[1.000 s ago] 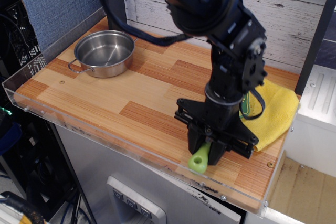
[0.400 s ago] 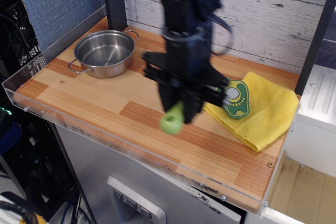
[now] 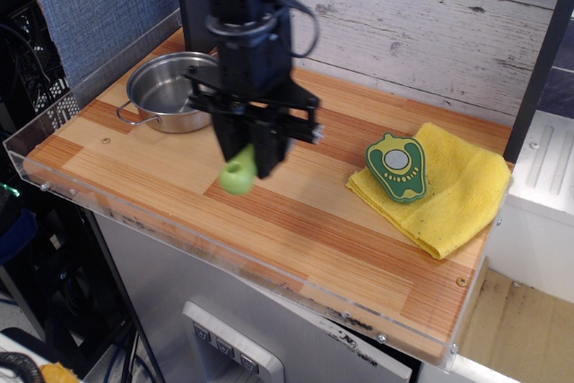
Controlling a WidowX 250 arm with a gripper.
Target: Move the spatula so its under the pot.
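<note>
- observation.image: gripper (image 3: 248,161) clamped on the spatula (image 3: 239,173), jaws closed around it; only the lime-green handle end shows below them, blade hidden.
- Spatula held above the wooden table (image 3: 296,221), just right of and nearer the camera than the pot (image 3: 177,91).
- Dark green pepper-shaped piece (image 3: 396,168) lies on the yellow cloth (image 3: 453,193), far right.

Pot (image 3: 177,90), upper left of frame: polished stainless steel, mirror-bright inside. Spatula (image 3: 239,174) handle: smooth lime-green plastic, matt. Gripper (image 3: 249,155): black, dull, hard plastic or metal, cannot tell which. Table (image 3: 296,221): striped wood laminate, low satin sheen, clear acrylic edging. Cloth (image 3: 457,187), right: soft yellow fabric, matt. Pepper-shaped piece (image 3: 396,167): dark green plastic, slight gloss. Back wall (image 3: 430,33): rough whitewashed boards.
</note>
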